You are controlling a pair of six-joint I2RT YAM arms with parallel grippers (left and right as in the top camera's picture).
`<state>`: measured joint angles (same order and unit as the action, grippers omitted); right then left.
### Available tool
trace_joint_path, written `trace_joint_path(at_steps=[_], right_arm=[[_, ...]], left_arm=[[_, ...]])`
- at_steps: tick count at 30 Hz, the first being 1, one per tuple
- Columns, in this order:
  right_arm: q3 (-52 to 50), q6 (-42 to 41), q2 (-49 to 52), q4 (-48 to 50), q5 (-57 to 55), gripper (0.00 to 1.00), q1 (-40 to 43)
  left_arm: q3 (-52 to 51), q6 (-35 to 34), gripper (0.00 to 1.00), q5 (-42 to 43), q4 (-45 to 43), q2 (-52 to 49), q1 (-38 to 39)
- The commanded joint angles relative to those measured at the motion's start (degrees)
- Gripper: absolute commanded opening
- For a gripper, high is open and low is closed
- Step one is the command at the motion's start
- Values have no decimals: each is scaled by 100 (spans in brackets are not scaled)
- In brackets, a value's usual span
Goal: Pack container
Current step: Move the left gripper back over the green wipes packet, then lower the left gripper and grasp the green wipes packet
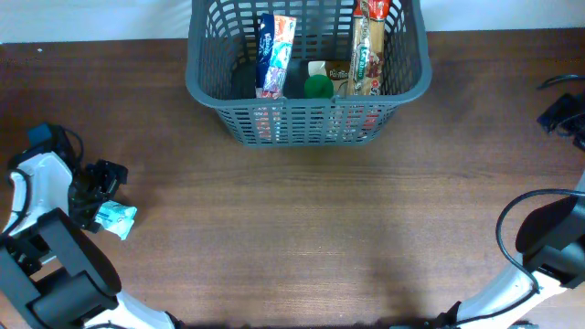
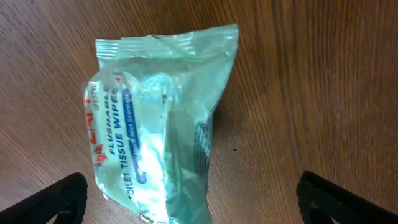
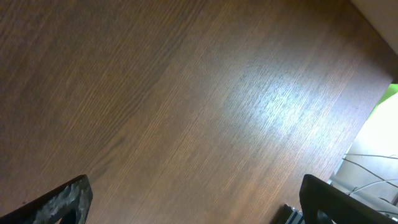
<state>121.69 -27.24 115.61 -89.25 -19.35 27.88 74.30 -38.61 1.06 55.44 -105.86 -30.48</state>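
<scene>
Left pincer [image 2: 199, 202] stands wide open, its dark fingertips [image 2: 53, 199] at the bottom corners of the wrist view. Between them lies a pale green wipes packet [image 2: 158, 124], flat on the brown desk [image 2: 323, 93] and not gripped. No fingertip can be seen touching it. From overhead this packet sits at the desk's left side, just beside the left arm's end and well apart from the container [image 1: 302, 123]. The dark grey container stands upright at the far middle of the desk. Inside it are a tall blue-and-white pack [image 1: 274, 55], a tall brown-and-green pack [image 1: 368, 55] and, between them, a green-topped item [image 1: 318, 88]. The right pincer [image 3: 202, 205] is also spread wide — only bare wood lies under it, and it holds nothing.
</scene>
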Motion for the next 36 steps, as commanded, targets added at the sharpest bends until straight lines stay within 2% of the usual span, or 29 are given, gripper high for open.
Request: trace_joint_path(at_steps=[1, 12, 36], right_arm=[[-37, -92, 15, 15, -11, 99, 26], [-37, -92, 15, 15, -11, 99, 26], [-37, -92, 15, 15, -11, 99, 26]], left_arm=[[-79, -55, 99, -105, -11, 175, -94], [-485, -55, 99, -149, -254, 175, -98], [-691, -44, 99, -361, -656, 76, -205]])
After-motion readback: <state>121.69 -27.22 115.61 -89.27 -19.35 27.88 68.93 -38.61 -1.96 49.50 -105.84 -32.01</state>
